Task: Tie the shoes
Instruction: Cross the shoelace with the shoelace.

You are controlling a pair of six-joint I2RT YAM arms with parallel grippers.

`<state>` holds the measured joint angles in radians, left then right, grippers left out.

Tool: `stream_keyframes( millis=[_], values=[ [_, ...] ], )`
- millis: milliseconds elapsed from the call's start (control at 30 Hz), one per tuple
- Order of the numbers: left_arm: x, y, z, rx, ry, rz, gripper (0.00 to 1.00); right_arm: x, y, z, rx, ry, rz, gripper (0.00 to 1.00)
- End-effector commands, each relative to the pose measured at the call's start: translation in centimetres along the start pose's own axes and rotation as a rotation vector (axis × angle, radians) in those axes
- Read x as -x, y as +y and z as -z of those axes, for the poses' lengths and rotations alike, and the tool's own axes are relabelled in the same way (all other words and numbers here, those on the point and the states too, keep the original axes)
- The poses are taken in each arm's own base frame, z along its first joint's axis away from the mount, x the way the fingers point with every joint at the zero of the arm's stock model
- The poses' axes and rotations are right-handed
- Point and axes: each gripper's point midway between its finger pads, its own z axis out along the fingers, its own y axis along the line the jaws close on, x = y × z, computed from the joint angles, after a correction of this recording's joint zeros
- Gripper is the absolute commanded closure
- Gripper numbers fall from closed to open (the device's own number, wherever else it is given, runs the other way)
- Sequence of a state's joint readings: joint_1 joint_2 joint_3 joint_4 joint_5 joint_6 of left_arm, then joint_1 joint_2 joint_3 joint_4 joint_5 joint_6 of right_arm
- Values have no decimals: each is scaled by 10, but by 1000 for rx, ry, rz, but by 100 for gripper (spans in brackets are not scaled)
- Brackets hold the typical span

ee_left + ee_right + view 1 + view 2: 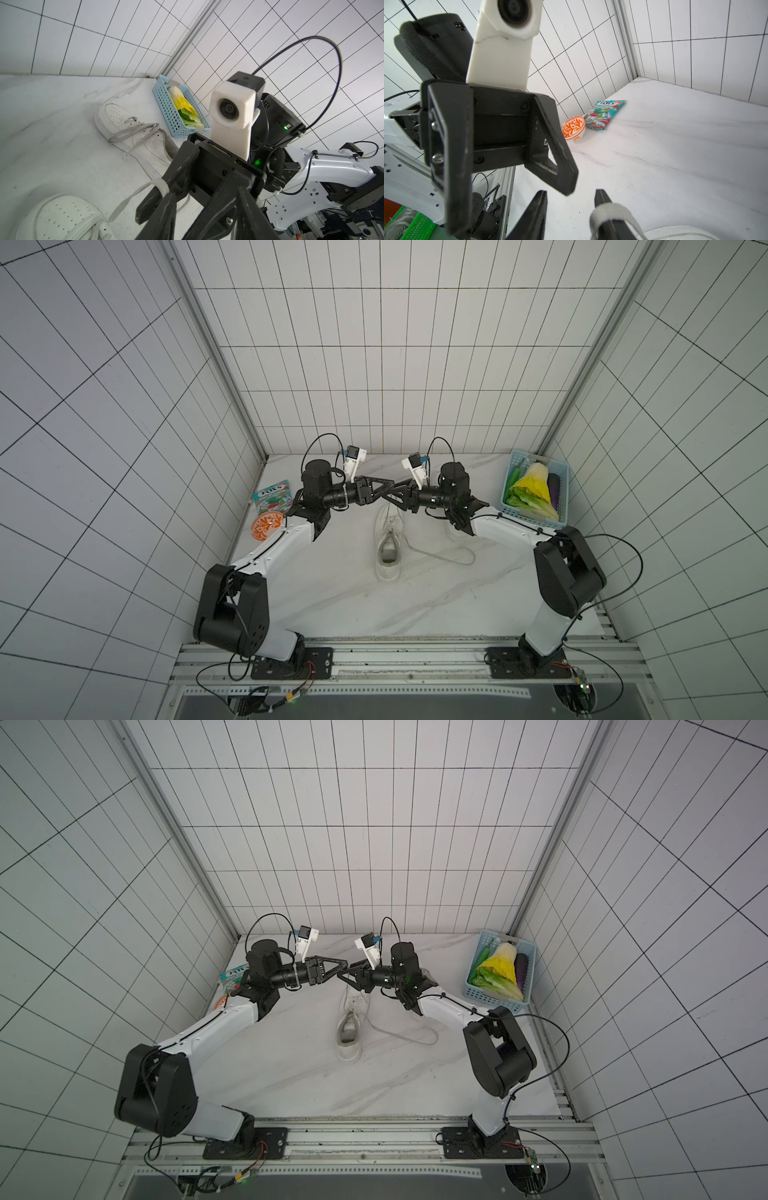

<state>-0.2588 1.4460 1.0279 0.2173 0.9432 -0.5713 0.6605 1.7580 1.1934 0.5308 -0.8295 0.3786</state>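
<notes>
On the tabletop [332,597], midway between the two arms: white shoe [388,545], toe toward the back wall, heel toward the arm bases, untied. Loose lace [451,559] of it flat on the marble in a long curve toward the right arm's side; raised lace [609,211] up off the surface, looped over a single finger [601,197] of the right end effector [571,193], draped rather than pinched. Right end effector released, fingers apart, bare tabletop visible through the gap. Close in front of it, above the shoe's toe end in both top views, left end effector [385,488], likewise released, fingers partly open, grasping nothing. Second shoe [128,128] farther right, largely hidden under the right forearm in both top views, from the left wrist view just beside a blue perforated basket [166,108], laces slack across its tongue. Inside the basket, yellow-green cabbage [182,104] and purple eggplant [555,489]. Over on the left side by the wall, orange-patterned bowl [573,127], teal candy packet [604,114] just beside it.
</notes>
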Motion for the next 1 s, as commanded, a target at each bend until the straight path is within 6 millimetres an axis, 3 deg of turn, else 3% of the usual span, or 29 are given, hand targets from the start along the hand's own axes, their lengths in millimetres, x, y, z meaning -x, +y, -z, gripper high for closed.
stream_keyframes(
  millis=[0,133,300,400,533,633,967],
  values=[
    [13,-6,14,42,-30,-61,54,38,15,5,30,-73,79,58],
    [17,-1,32,104,-77,-79,50,54,19,14,22,-100,98,58],
    [0,9,37,138,-81,-87,47,65,25,22,0,-98,132,59],
    [-9,14,35,120,-74,-88,47,67,27,25,-16,-92,141,71],
    [-22,16,27,102,-43,-130,46,71,30,29,-23,-98,144,81],
    [-29,10,15,72,-23,-212,44,74,33,31,-28,-102,150,98],
    [-27,14,-23,30,6,-250,43,75,39,37,-36,-110,154,100]
  ],
)
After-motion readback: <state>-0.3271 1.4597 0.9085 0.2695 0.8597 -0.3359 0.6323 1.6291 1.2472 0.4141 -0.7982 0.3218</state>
